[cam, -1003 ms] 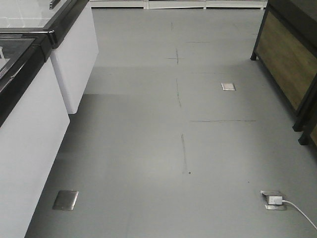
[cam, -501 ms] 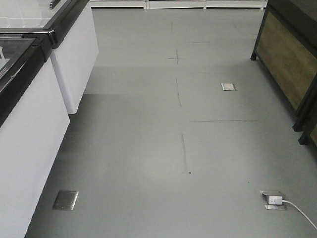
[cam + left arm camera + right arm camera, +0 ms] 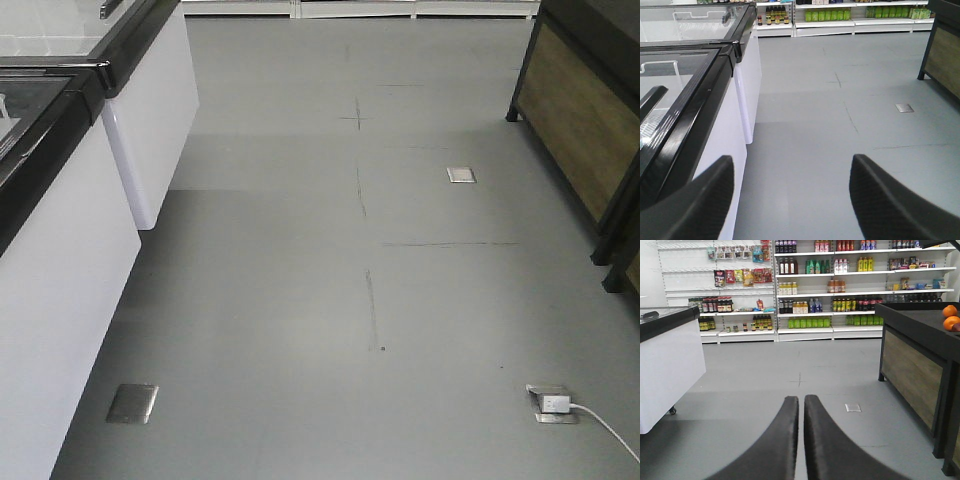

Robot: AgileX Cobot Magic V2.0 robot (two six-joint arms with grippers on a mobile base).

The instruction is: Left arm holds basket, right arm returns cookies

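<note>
Nothing has moved: grey floor (image 3: pixel 300 300) fills the front view as before. Left gripper (image 3: pixel 791 166) hangs wide open beside a freezer (image 3: pixel 695 95); right gripper (image 3: pixel 801 401) is closed, empty, facing shelves (image 3: pixel 840 290). Basket and cookies are out of view.

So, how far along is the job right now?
Nothing looks done yet. The left hand is open and empty; the right hand is shut on nothing. No basket or cookie box shows in any view, only floor, freezers and stocked shelves. Holding the basket and returning the cookie box both remain.
</note>
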